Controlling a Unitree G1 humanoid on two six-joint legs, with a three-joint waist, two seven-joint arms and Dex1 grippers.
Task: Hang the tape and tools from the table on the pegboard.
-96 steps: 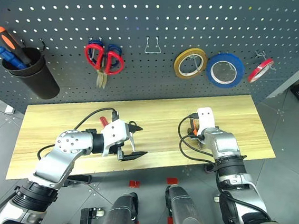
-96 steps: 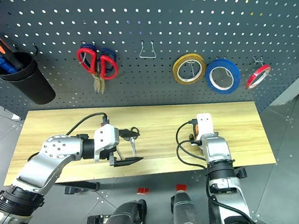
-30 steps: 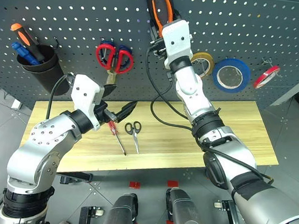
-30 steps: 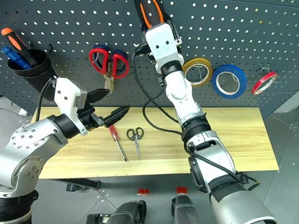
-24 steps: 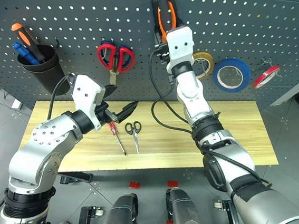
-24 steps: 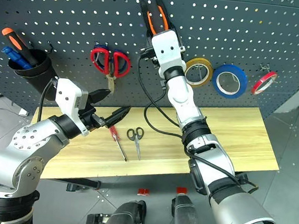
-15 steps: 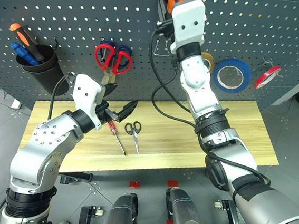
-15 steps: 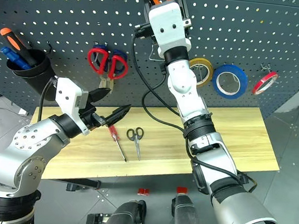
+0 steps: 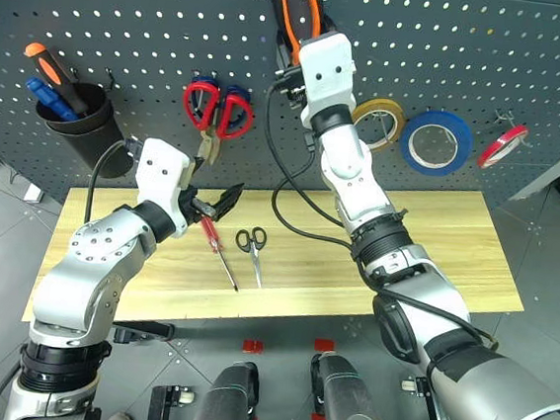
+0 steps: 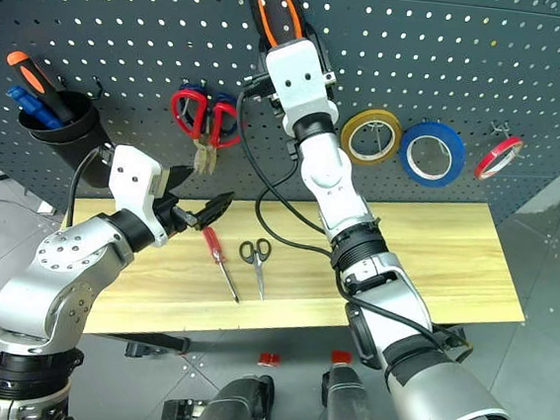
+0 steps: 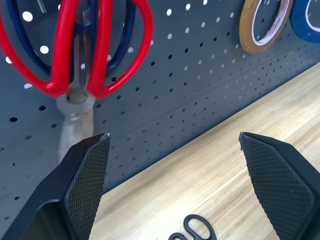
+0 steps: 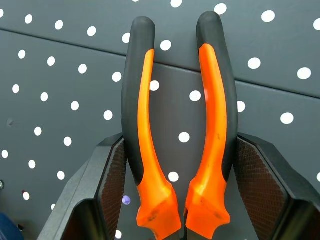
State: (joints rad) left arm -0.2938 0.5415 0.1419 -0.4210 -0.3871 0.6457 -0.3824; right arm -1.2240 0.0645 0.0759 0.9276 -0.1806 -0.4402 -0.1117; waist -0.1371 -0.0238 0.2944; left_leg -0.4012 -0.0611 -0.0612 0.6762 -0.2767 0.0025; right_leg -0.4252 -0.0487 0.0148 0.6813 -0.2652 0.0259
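My right gripper (image 9: 298, 45) is raised against the pegboard (image 9: 494, 52), shut on the pliers (image 12: 177, 125). Their orange-and-black handles (image 9: 298, 5) point up along the board. Below the red scissors, my left gripper (image 10: 199, 194) hangs open and empty just above the table (image 9: 435, 245). The red-handled screwdriver (image 9: 210, 239) and the small black scissors (image 9: 252, 242) lie side by side on the wood, a little in front of that gripper. The blue tape (image 9: 406, 140) hangs on the board at the right.
Red-handled scissors (image 9: 217, 110) hang on the pegboard above my left gripper. A yellow-brown roll (image 9: 384, 106) and a thin red roll (image 9: 482, 157) flank the blue tape. A black cup (image 9: 84, 137) with orange and blue screwdrivers hangs at the far left.
The right gripper lifted the pliers from the table to the pegboard, rose higher half a second ago, then dropped back and to the left. The left gripper left the table and moved towards the board.
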